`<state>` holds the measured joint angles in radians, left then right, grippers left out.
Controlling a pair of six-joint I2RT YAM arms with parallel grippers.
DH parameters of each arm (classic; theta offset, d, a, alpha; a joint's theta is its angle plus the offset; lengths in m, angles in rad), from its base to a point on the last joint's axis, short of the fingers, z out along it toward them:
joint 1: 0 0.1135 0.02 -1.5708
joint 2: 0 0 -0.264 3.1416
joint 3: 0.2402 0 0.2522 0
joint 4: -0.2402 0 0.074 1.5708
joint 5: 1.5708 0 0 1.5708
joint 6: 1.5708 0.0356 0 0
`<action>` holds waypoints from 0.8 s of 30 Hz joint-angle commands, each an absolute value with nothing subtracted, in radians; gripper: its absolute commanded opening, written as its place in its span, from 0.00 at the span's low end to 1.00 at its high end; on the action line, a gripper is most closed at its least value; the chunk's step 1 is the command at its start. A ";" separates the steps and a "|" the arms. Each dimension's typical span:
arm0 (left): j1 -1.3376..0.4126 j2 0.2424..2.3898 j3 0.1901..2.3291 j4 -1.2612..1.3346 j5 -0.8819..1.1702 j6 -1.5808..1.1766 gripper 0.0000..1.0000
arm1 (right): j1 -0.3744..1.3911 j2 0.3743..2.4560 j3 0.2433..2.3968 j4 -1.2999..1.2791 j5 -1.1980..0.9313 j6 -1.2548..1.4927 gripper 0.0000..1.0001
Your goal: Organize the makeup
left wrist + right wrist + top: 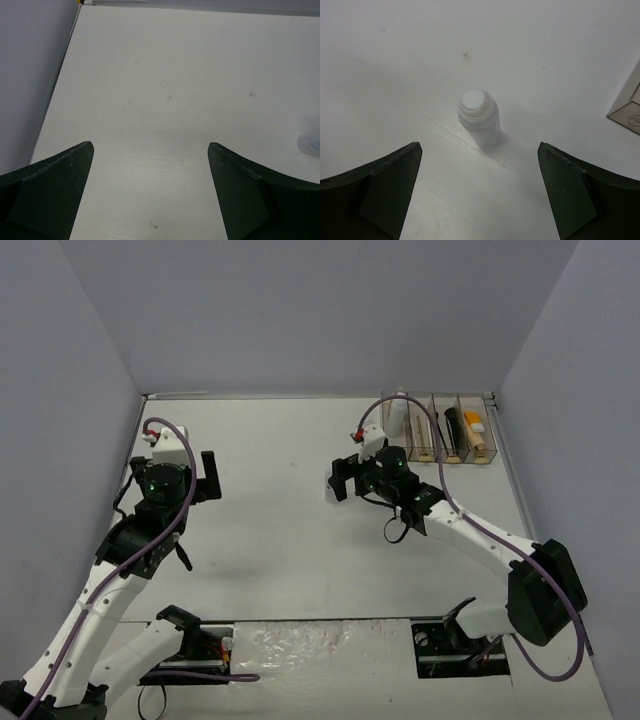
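Note:
A small white bottle (479, 117) stands upright on the table, just ahead of my right gripper (479, 147), which is open and empty with its jaws wide on either side below it. In the top view the right gripper (342, 480) hangs left of the clear four-compartment box (490, 430), and this bottle is partly hidden there. The box holds another white bottle (397, 412), a beige tube (422, 432), a black item (453, 426) and an orange-and-white piece (474, 424). My left gripper (208, 476) is open and empty over bare table at the left, as the left wrist view (150, 145) also shows.
A corner of the clear box (626, 105) shows at the right edge of the right wrist view. A pale round object (310, 142) sits at the right edge of the left wrist view. Grey walls enclose the white table (270, 440) on three sides.

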<state>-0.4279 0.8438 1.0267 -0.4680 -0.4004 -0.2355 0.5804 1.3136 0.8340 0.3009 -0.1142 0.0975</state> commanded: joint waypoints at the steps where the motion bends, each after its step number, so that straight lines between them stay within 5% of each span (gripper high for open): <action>1: -0.409 0.766 0.954 -0.442 -0.467 -0.195 0.97 | 0.626 1.414 0.904 0.505 -0.040 0.065 0.97; 13: -0.355 0.753 0.899 -0.450 -0.413 -0.191 0.97 | 0.633 1.589 0.954 0.590 0.029 0.054 0.95; 24: -0.333 0.777 0.904 -0.456 -0.385 -0.201 0.97 | 0.634 1.654 0.939 0.657 -0.043 0.080 0.63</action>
<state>-0.3474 0.7704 0.8715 -0.4893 -0.4021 -0.1978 0.6346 1.6596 0.9108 0.5408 -0.0198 0.0723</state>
